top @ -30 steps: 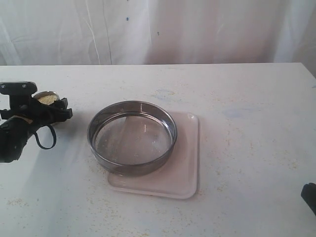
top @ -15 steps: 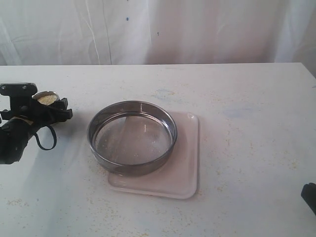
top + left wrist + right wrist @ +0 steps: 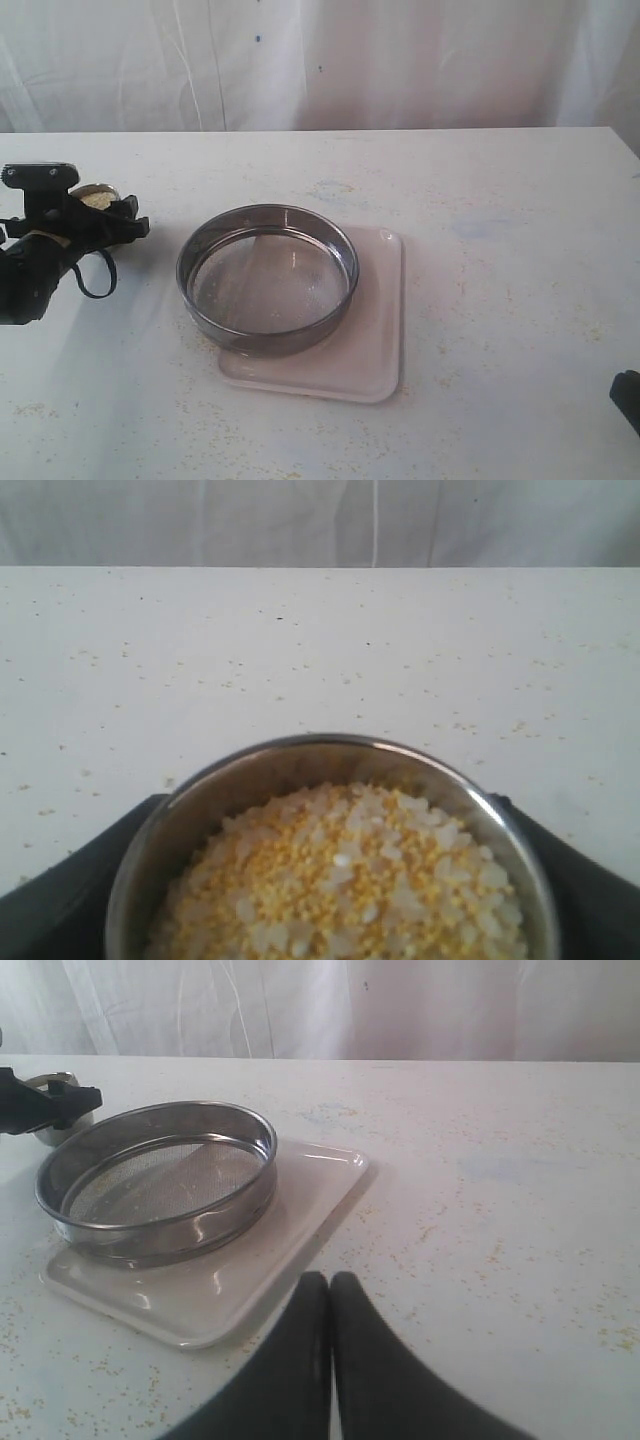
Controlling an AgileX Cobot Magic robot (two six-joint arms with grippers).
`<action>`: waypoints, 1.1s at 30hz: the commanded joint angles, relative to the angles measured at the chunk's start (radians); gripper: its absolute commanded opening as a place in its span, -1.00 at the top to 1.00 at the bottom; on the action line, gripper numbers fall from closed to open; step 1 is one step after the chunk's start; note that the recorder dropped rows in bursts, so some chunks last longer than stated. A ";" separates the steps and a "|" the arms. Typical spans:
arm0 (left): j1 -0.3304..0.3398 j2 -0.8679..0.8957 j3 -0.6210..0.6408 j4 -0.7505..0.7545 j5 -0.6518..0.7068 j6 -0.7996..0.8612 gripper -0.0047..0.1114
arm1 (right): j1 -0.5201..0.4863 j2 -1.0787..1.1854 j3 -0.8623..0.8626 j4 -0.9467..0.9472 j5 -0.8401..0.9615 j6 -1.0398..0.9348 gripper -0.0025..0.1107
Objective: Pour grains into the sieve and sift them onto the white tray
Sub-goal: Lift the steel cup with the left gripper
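- While the left fingers (image 3: 60, 890) flank the steel cup (image 3: 320, 765) of grains (image 3: 340, 880), pinching or not I cannot tell, close squarely before lifting.
- Idle, the right fingers (image 3: 300, 1360) are pressed together.

No writing, label, brand, number or sign can be read in any view. The sieve (image 3: 267, 278), the white tray (image 3: 375, 350), the steel cup (image 3: 300, 770) holding the grains (image 3: 350, 890) and the bench (image 3: 500, 200) all show plain, unmarked surfaces.
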 commanded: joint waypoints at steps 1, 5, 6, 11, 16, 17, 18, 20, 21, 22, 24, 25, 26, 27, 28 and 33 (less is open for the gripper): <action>0.003 0.001 -0.010 0.000 -0.003 -0.005 0.03 | -0.005 -0.007 0.005 -0.003 -0.013 -0.003 0.96; 0.003 0.001 -0.008 0.021 0.052 -0.005 0.62 | -0.005 -0.007 0.005 -0.003 -0.015 -0.003 0.96; 0.003 0.001 -0.008 0.033 0.061 -0.005 0.78 | -0.005 -0.007 0.005 -0.003 -0.015 -0.003 0.96; 0.003 0.001 -0.008 0.082 0.046 -0.005 0.92 | -0.005 -0.007 0.005 -0.003 -0.015 -0.003 0.96; 0.002 -0.016 0.036 0.092 0.016 -0.007 0.92 | -0.005 -0.007 0.005 -0.003 -0.013 -0.003 0.96; 0.002 -0.021 0.048 0.090 0.010 -0.007 0.92 | -0.005 -0.007 0.005 -0.003 -0.013 -0.003 0.96; 0.002 -0.023 0.060 0.088 0.006 -0.007 0.92 | -0.005 -0.007 0.005 -0.003 -0.013 -0.003 0.96; 0.002 -0.030 0.084 0.088 -0.011 -0.008 0.92 | -0.005 -0.007 0.005 -0.003 -0.013 -0.003 0.96; 0.002 -0.034 0.111 0.088 -0.040 -0.008 0.92 | -0.005 -0.007 0.005 -0.003 -0.013 -0.003 0.96; 0.002 -0.035 0.120 0.088 -0.049 -0.008 0.92 | -0.005 -0.007 0.005 -0.003 -0.013 -0.003 0.96; 0.002 -0.049 0.150 0.100 -0.056 -0.008 0.92 | -0.005 -0.007 0.005 -0.003 -0.013 -0.003 0.96; 0.000 -0.064 0.168 0.102 -0.056 -0.008 0.92 | -0.005 -0.007 0.005 -0.003 -0.013 -0.003 0.96; 0.000 -0.074 0.175 0.111 -0.056 -0.008 0.92 | -0.005 -0.007 0.005 -0.003 -0.015 -0.003 0.96; 0.000 -0.094 0.185 0.133 -0.056 -0.014 0.92 | -0.005 -0.007 0.005 -0.003 -0.015 -0.003 0.96; 0.000 -0.105 0.190 0.148 -0.056 -0.028 0.92 | -0.005 -0.007 0.005 -0.003 -0.015 -0.003 0.96; 0.000 -0.125 0.194 0.214 0.003 -0.079 0.92 | -0.005 -0.007 0.005 -0.003 -0.015 -0.003 0.96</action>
